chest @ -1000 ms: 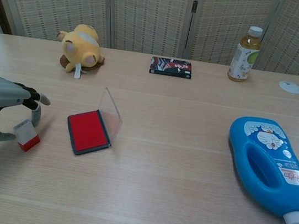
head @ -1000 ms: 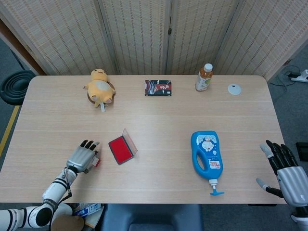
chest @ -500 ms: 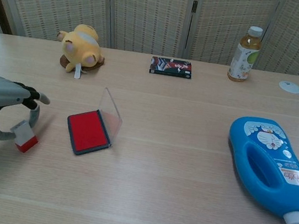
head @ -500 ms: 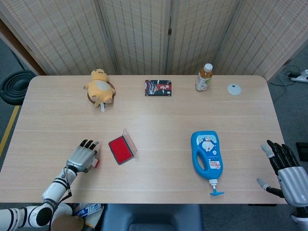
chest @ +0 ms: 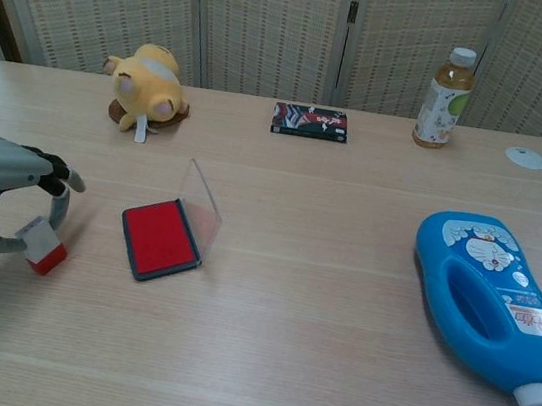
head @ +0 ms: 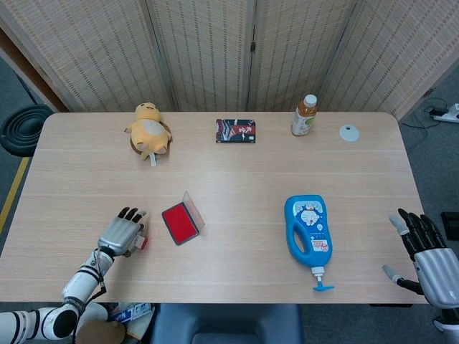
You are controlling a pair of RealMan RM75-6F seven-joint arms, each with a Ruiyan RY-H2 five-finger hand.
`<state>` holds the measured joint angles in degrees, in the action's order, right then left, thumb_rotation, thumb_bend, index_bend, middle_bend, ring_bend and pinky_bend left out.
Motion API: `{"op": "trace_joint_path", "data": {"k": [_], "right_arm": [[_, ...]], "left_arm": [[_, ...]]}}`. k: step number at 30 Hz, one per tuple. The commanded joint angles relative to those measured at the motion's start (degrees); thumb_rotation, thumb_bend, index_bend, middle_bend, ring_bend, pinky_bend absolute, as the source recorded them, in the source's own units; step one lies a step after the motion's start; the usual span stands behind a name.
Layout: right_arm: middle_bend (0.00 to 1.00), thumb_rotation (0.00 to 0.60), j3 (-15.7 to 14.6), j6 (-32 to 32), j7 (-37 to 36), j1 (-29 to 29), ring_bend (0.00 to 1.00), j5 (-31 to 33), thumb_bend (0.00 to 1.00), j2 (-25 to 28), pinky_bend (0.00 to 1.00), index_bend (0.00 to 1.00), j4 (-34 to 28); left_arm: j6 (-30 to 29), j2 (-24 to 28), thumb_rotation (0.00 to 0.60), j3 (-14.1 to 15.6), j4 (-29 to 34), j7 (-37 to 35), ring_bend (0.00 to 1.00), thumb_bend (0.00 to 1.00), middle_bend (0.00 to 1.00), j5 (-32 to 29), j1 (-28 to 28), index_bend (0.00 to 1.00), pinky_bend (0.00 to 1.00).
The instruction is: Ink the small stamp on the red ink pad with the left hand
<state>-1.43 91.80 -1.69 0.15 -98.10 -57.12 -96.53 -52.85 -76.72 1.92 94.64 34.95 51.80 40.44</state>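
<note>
The small stamp, white with a red base, stands tilted just above the table at the front left, also seen as a red-edged stamp in the head view. My left hand arches over it and pinches it between thumb and fingers. The red ink pad lies open a short way to the right of the stamp, its clear lid standing up on the far side. My right hand hangs off the table's front right corner, fingers spread, holding nothing.
A blue pump bottle lies on its side at the front right. Along the back stand a yellow plush toy, a dark card pack, a tea bottle and a white disc.
My left hand has stayed in place with the stamp in it. The right hand and the ink pad have not moved.
</note>
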Motion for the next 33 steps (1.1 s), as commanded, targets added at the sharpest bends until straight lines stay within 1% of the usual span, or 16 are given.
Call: {"op": "trace_joint_path", "data": {"k": [1, 4, 5, 7, 10, 14, 17, 18, 21, 25, 33], "right_arm": [[0.00, 0.600, 0.03, -0.10, 0.04, 0.04, 0.00, 0.09, 0.19, -0.02, 0.00, 0.00, -0.02], [0.00, 0.600, 0.05, -0.21, 0.08, 0.07, 0.00, 0.15, 0.19, -0.02, 0.00, 0.00, -0.05], [0.00, 0.600, 0.04, -0.22, 0.09, 0.07, 0.00, 0.15, 0.19, -0.03, 0.00, 0.00, -0.05], [0.00, 0.600, 0.05, -0.20, 0.07, 0.06, 0.00, 0.15, 0.19, -0.01, 0.00, 0.00, -0.07], [0.00, 0.600, 0.09, -0.21, -0.03, 0.06, 0.00, 0.23, 0.19, 0.02, 0.00, 0.00, -0.05], [0.00, 0.600, 0.15, -0.40, -0.28, 0.16, 0.00, 0.42, 0.19, 0.07, 0.00, 0.00, 0.02], [0.00, 0.600, 0.26, -0.58, -0.71, 0.27, 0.00, 0.69, 0.19, 0.19, 0.00, 0.00, 0.10], [0.00, 0.600, 0.31, -0.67, -0.86, 0.32, 0.00, 0.80, 0.19, 0.22, 0.00, 0.00, 0.14], [0.00, 0.600, 0.38, -1.05, -1.51, 0.58, 0.00, 0.96, 0.19, 0.39, 0.00, 0.00, 0.32], [0.00, 0.600, 0.23, -1.54, -2.34, 0.93, 0.00, 0.67, 0.19, 0.58, 0.00, 0.00, 0.49], [0.00, 0.600, 0.68, -2.89, -6.31, 1.75, 0.00, 2.32, 0.19, 1.57, 0.00, 0.00, 1.40]], "left_arm": [[-0.24, 0.18, 0.600, 0.04, 0.12, -0.15, 0.13, 0.33, 0.25, 0.14, -0.07, 0.58, 0.09], [-0.42, 0.36, 0.600, 0.06, 0.26, -0.31, 0.20, 0.33, 0.31, 0.23, -0.11, 0.61, 0.17], [-0.44, 0.44, 0.600, 0.09, 0.33, -0.33, 0.20, 0.33, 0.32, 0.25, -0.10, 0.61, 0.18], [-0.57, 0.63, 0.600, 0.12, 0.59, -0.33, 0.26, 0.33, 0.36, 0.30, -0.10, 0.64, 0.26], [-0.77, 1.07, 0.600, 0.18, 1.18, -0.03, 0.32, 0.33, 0.42, 0.20, -0.02, 0.66, 0.34], [-1.05, 1.63, 0.600, 0.14, 2.01, 1.58, 0.34, 0.33, 0.44, -0.98, 0.57, 0.67, 0.37], [-1.35, 2.04, 0.600, -0.07, 2.97, 4.04, 0.36, 0.33, 0.46, -3.09, 1.60, 0.68, 0.40], [-1.55, 2.21, 0.600, -0.13, 3.38, 5.18, 0.36, 0.33, 0.46, -4.21, 2.03, 0.68, 0.41], [-3.36, 2.45, 0.600, -0.21, 5.48, 11.51, 0.37, 0.33, 0.47, -10.25, 4.26, 0.68, 0.41], [-5.33, 1.55, 0.600, -0.75, 7.52, 17.48, 0.37, 0.33, 0.47, -16.51, 7.26, 0.68, 0.41], [-5.76, -0.54, 0.600, -2.66, 7.84, 24.27, 0.37, 0.33, 0.47, -26.61, 13.91, 0.69, 0.41]]}}
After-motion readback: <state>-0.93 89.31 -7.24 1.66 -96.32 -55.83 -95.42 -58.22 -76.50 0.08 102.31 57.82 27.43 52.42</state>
